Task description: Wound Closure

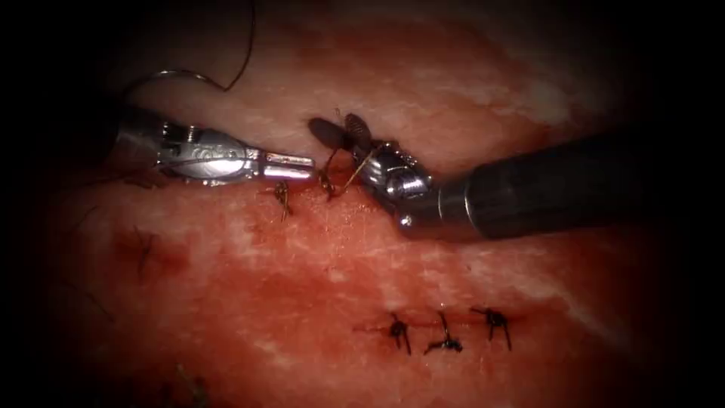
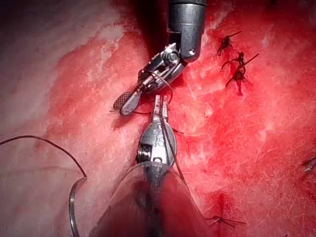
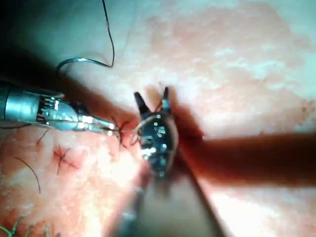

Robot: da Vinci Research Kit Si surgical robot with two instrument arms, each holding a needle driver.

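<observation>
red tissue (image 1: 317, 272), left claw (image 1: 302, 166) clamped on thread (image 1: 343, 180), right claw (image 1: 343, 132) apart, needle (image 1: 177, 75) loose

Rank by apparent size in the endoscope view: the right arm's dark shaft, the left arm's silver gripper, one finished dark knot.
1. Right arm's dark shaft, though it sits nearest the camera.
2. Left arm's silver gripper, jaws shut.
3. Finished dark knot.

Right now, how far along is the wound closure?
Done: three knotted stitches sit in a row on the tissue. In hand: the left tool, jaws shut, holds thread at a fresh stitch; the right tool, jaws open, has thread looped around it. The needle lies free on the tissue, unheld. Left: this stitch looks untied and untrimmed.
</observation>
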